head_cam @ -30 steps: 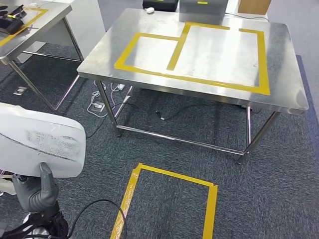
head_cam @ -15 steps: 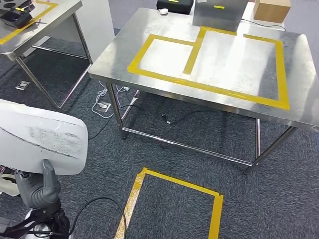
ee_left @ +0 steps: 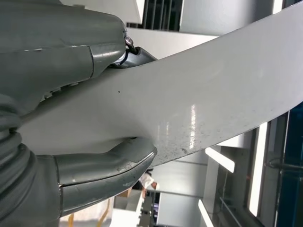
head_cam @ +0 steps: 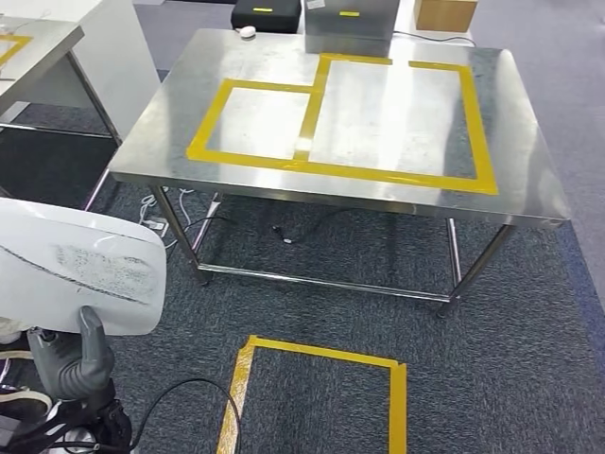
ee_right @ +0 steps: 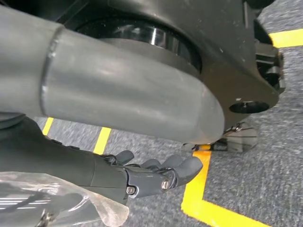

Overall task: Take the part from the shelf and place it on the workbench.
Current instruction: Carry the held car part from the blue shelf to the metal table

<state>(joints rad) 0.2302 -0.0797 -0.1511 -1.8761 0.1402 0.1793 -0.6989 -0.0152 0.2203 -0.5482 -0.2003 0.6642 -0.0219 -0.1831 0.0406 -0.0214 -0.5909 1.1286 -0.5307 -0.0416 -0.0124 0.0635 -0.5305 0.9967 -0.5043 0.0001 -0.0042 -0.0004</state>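
One white part (head_cam: pixel 78 270) gripped by left hand (head_cam: pixel 68 359), one steel workbench (head_cam: pixel 527 142) ahead

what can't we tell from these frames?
- White part: head view's left edge cuts it off; full shape unknown.
- Left hand: the part covers its fingers in head view.
- Grey box at the workbench far edge: cropped by the top edge.
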